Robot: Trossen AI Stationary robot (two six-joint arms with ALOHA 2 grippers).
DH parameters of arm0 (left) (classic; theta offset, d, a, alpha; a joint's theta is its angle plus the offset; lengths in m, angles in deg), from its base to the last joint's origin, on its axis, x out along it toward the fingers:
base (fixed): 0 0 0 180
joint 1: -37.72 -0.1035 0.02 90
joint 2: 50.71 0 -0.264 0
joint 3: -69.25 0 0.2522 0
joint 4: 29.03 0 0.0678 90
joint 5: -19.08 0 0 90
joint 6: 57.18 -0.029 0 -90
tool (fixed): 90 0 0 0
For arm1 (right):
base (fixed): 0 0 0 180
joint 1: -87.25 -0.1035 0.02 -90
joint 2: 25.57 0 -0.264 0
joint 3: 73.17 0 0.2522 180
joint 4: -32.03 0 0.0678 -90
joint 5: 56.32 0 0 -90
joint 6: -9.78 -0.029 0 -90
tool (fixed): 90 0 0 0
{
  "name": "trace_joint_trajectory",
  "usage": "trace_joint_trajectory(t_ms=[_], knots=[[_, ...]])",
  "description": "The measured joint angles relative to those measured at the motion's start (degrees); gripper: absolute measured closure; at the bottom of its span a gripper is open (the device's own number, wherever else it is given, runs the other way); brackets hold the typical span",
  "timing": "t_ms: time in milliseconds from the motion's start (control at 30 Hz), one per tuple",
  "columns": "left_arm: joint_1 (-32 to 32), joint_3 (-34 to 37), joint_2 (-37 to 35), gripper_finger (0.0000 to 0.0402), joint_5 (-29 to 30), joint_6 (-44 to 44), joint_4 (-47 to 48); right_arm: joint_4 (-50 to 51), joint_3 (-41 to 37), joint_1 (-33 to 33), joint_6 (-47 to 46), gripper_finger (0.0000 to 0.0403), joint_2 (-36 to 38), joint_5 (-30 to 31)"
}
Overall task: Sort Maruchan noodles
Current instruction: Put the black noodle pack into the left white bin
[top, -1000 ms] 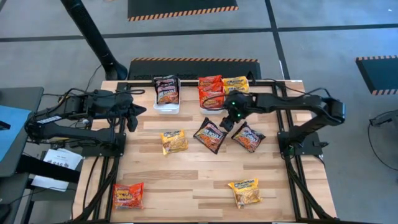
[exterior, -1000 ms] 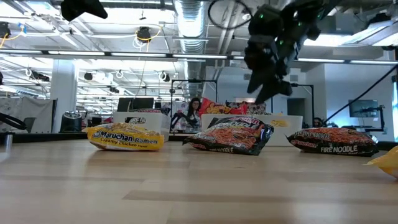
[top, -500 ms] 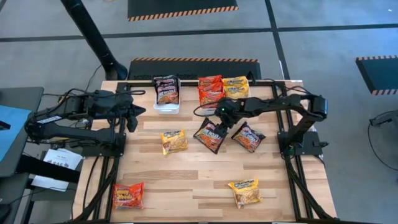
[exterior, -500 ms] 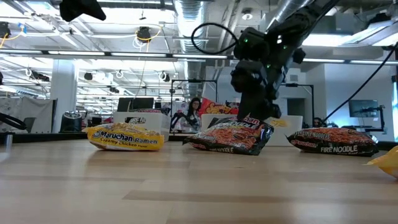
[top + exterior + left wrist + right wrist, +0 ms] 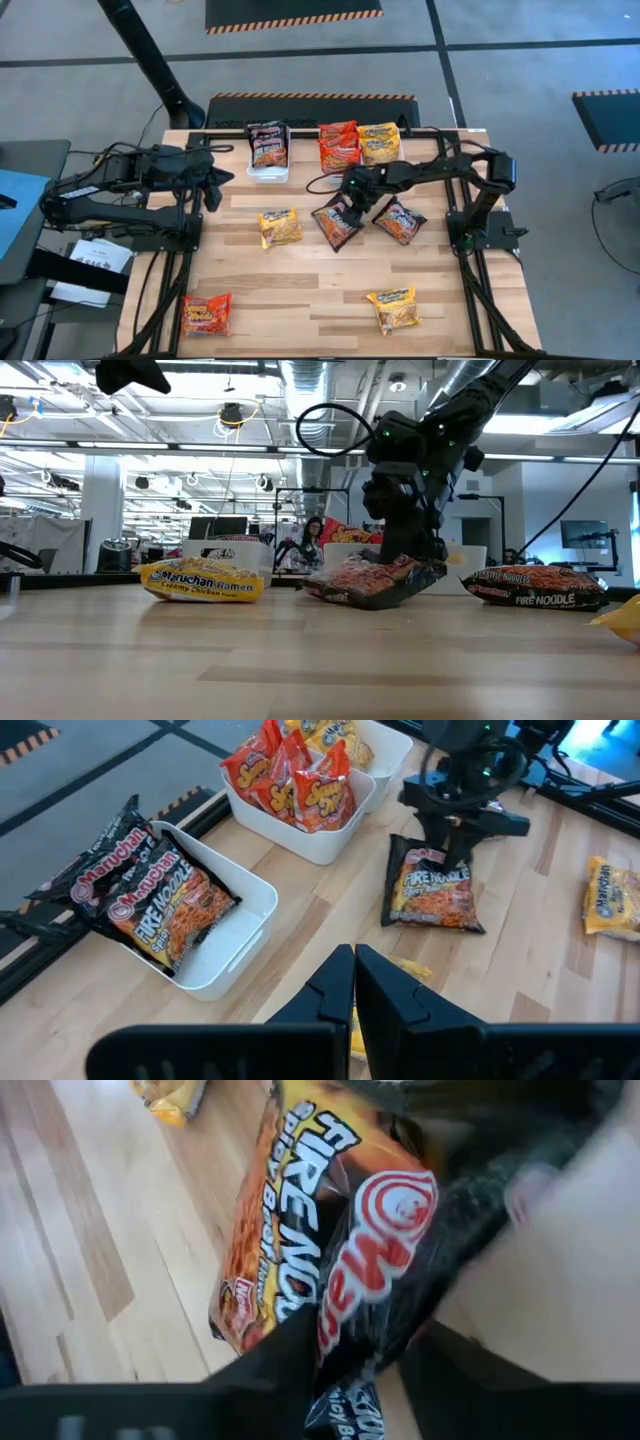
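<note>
Pinching one edge of the dark Fire Noodle packet (image 5: 330,1270) between the two dark fingers (image 5: 285,1355), narrowed onto the crinkly wrapper and not fully shut. Bearing down from above with the right gripper (image 5: 347,200) on that packet's far end, near the middle of the desk (image 5: 300,290), one corner tilting up while the rest is lying on the wood. Lying just beside it, toward the right arm's base, a second dark packet (image 5: 400,220); lying on the other side, a yellow packet (image 5: 280,227). Resting well apart at the near edge, a red packet (image 5: 206,313) and another yellow packet (image 5: 393,309).

Holding nothing with the left gripper (image 5: 354,982), fingers pressed together, hovering by the left side of the desk near the white bin (image 5: 268,170) holding dark packets (image 5: 150,890). Sitting at the far edge, the bin of red packets (image 5: 338,146) and, beside it, the bin of yellow packets (image 5: 379,137).
</note>
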Motion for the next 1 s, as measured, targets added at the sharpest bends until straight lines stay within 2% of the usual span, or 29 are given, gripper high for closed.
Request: trace_joint_trajectory(t_ms=[167, 233, 367, 500, 733, 1000], knots=[[0.0, 0.0, 0.0, 0.0401, 2.2, 0.0, 0.0, -1.8, 0.0, -1.1, -3.6, 0.0356, 0.0, -2.2], [0.0, 0.0, 0.0, 0.0401, 1.8, 0.0, 0.0, -2.7, 0.0, -1.5, -4.2, 0.0388, 0.0, -3.1], [0.0, 0.0, 0.0, 0.0400, -1.1, 2.9, 0.4, -4.9, 0.0, -2.7, -6.4, 0.0389, 0.0, -3.3], [0.0, 0.0, 0.0, 0.0378, -2.9, 4.3, 3.8, -5.5, 1.2, -3.9, -6.7, 0.0397, 0.0, -3.4], [0.0, 0.0, 1.1, 0.0297, -3.5, 6.0, 6.3, -3.4, 8.5, -5.5, -5.4, 0.0397, 0.0, -3.7], [-0.1, 0.0, 4.1, 0.0201, -1.6, 7.1, 6.4, 7.3, 22.6, -6.0, 3.7, 0.0398, 0.0, -3.7]])
